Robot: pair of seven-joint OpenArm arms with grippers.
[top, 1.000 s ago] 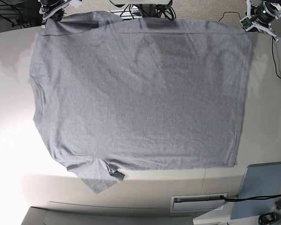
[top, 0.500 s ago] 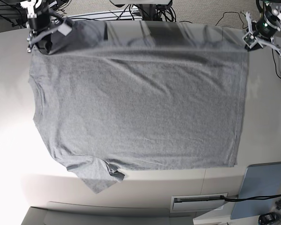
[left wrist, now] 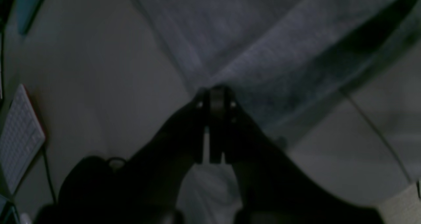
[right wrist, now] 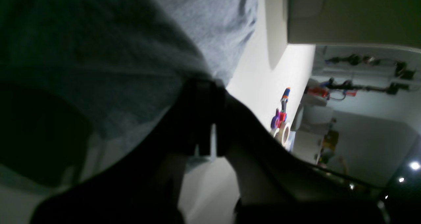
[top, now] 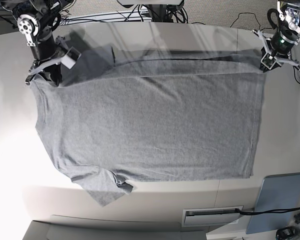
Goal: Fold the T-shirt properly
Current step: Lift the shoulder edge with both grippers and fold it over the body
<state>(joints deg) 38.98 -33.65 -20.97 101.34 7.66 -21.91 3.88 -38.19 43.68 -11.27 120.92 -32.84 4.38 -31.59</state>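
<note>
Worktop (top: 10,125), pale and smooth, carrying a heather-grey cotton T-shirt (top: 150,125) spread plain side up.

The shirt fills the middle of the base view, neck toward frame left, hem toward frame right, its top edge raised off the surface. That edge hangs between two grips: the right hand (top: 44,74) at upper left is clamped on cloth near the shoulder, the left hand (top: 264,62) at upper right is clamped on the hem corner (left wrist: 215,92). Holding both ends likely keeps the edge taut for folding toward the frame bottom. Bare surface lies left and right; a blue-grey flat pad (top: 277,200) sits lower right, just clear of the hem.
</note>
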